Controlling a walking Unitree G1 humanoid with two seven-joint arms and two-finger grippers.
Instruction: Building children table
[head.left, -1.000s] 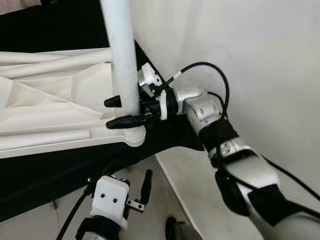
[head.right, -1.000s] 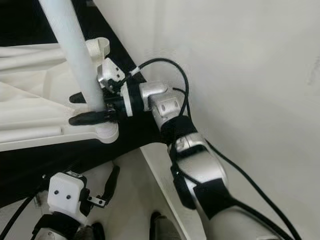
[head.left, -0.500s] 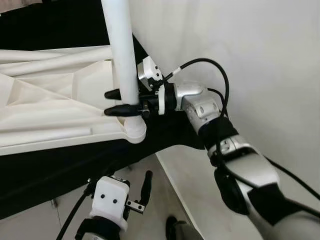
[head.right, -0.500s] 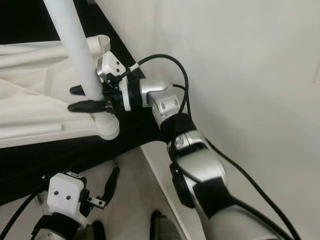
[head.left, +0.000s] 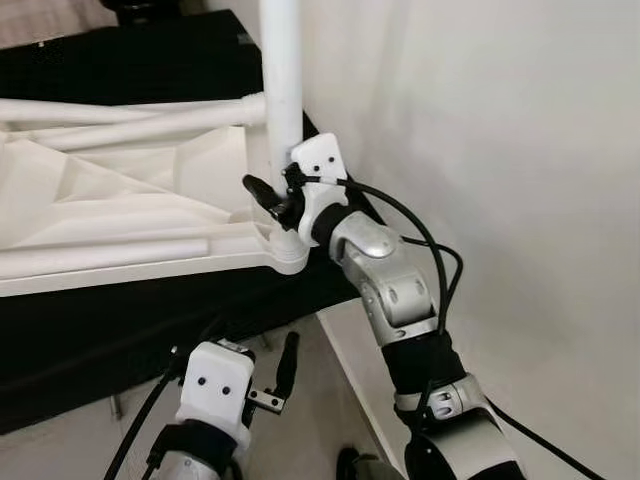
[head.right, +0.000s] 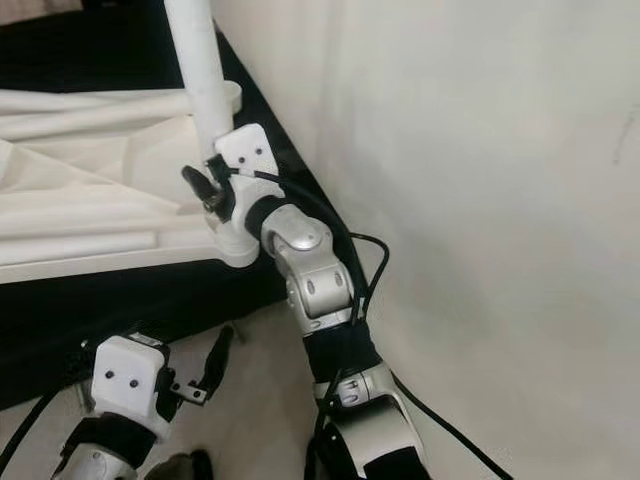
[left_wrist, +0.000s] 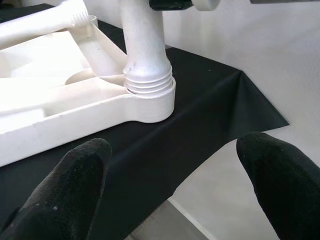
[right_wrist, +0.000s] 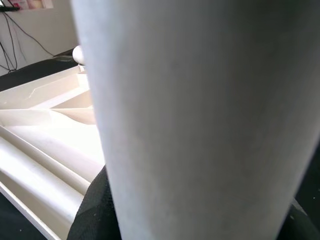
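One leg (head.left: 281, 90) upright in corner socket (left_wrist: 150, 97) of upturned white tabletop (head.left: 120, 210) on black-covered surface, threads showing, likely not fully screwed. Nearest, left gripper (head.left: 262, 385) idle, fingers spread. Beyond, right gripper (head.left: 268, 198) clasping leg's base.

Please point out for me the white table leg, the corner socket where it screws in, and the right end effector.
white table leg (head.left: 281, 90), left eye view, on the bare shaft.
corner socket (left_wrist: 152, 102), left wrist view, on its round outer wall.
right end effector (head.left: 268, 198), left eye view, between its fingertips at the leg's base.
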